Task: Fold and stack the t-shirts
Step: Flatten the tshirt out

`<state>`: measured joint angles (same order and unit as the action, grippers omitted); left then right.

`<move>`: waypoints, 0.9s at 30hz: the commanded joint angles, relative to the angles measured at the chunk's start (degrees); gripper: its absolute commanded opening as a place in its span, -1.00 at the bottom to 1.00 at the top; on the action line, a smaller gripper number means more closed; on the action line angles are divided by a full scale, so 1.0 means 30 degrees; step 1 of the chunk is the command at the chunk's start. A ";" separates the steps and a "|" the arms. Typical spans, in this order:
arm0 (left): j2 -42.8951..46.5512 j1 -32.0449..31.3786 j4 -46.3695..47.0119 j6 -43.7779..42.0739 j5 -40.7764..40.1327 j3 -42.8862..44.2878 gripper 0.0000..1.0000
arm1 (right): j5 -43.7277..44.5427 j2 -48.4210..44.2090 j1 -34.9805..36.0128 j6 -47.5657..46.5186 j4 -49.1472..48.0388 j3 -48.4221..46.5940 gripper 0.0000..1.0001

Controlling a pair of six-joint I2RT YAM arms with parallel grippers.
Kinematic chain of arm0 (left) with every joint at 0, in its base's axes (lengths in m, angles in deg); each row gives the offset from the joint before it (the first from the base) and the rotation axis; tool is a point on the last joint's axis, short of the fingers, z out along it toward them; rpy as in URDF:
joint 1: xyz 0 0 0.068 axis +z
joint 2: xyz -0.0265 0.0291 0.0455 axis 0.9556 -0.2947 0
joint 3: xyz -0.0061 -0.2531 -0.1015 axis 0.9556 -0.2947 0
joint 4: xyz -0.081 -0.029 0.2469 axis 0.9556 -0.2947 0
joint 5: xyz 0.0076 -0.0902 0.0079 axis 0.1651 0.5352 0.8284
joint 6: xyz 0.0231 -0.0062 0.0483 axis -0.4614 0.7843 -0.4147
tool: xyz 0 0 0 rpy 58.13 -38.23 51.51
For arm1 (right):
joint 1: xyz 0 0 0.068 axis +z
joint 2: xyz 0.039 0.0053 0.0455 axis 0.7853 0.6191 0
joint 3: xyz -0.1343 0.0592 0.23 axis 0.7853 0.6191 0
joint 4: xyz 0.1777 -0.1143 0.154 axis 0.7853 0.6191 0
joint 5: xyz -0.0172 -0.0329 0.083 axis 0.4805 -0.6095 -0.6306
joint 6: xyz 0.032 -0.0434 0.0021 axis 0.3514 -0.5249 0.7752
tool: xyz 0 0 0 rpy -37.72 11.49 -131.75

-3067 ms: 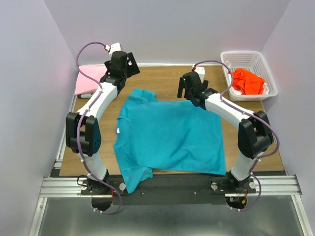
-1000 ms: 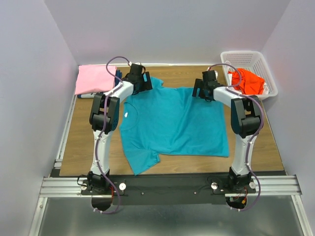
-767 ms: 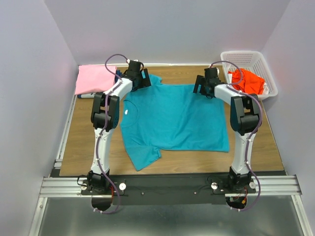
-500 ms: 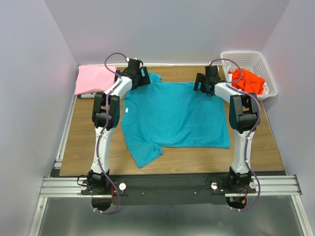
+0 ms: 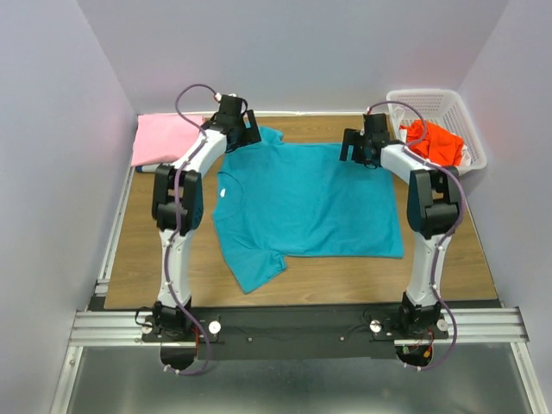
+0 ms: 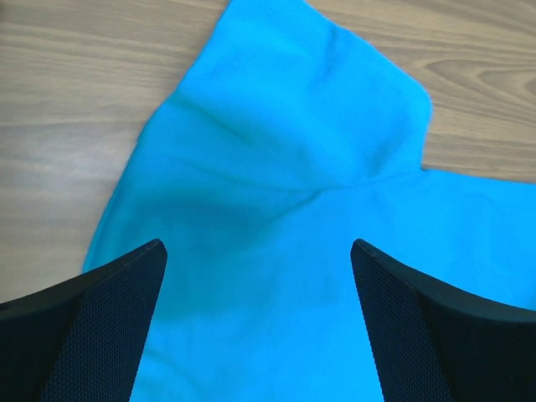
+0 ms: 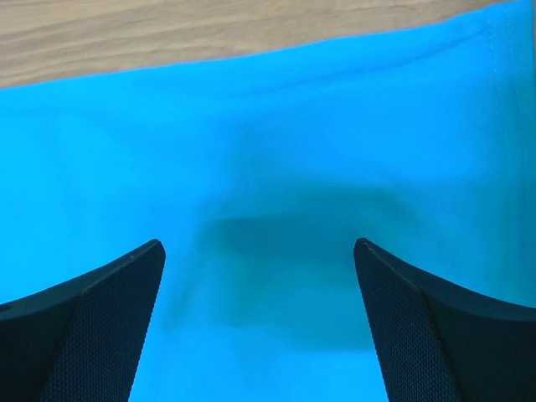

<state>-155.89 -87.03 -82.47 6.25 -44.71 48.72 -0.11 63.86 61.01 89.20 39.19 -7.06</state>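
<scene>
Left hand point(image 6: 260, 245) and right hand point(image 7: 260, 243) wide open, empty, above teal t-shirt point(image 5: 306, 203)

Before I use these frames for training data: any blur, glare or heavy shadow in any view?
Top external: even light, sharp, no glare on the teal t-shirt. Left wrist: cloth crisp, soft shadow ahead of the open left claw, mild sheen on the table. Right wrist: darker shadow patch under the open right claw, cloth texture slightly soft.
</scene>
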 commanded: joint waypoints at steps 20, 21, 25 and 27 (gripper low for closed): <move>2.3002 -0.8720 -0.1822 0.8089 -0.3745 -2.4775 0.97 | -0.2424 -1.5229 -0.0126 0.3756 -0.0832 1.2754 1.00; 2.4110 -0.9042 -0.2349 0.8619 -0.3627 -2.5387 0.97 | -0.2394 -1.5434 -0.0097 0.3786 -0.0832 1.2900 1.00; 2.5525 -1.0478 -0.3668 0.9994 -0.2339 -2.6795 0.97 | -0.1868 -1.5495 -0.0126 0.3844 -0.0803 1.3165 1.00; 2.5412 -1.1240 -0.3731 1.0206 -0.1901 -2.7207 0.97 | -0.1895 -1.5378 -0.0126 0.3874 -0.0803 1.3165 1.00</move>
<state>-79.66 -118.33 -89.34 31.32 -52.93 -30.29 -6.71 18.09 61.01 99.85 37.49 31.32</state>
